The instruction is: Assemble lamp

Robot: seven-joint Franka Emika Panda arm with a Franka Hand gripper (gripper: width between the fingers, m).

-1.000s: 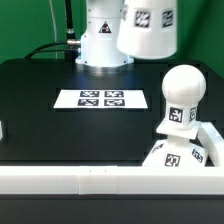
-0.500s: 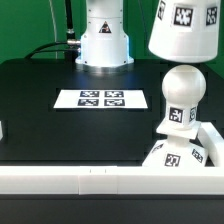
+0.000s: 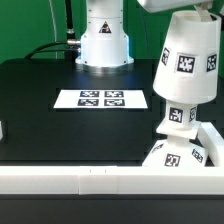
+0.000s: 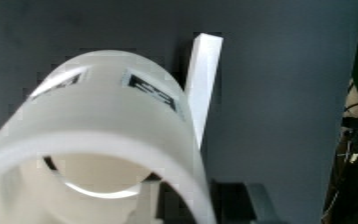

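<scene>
While tilted over bulb [image 3: 180, 112], shade [image 3: 189, 58], wide end downward.

The arm's white base [image 3: 104, 40] stands at the back of the table. The wrist reaches in from the top of the exterior view, on that view's right. The gripper is visible above the shade [image 3: 190, 60] it carries; one jaw reaches down inside the shade's upper rim.
</scene>
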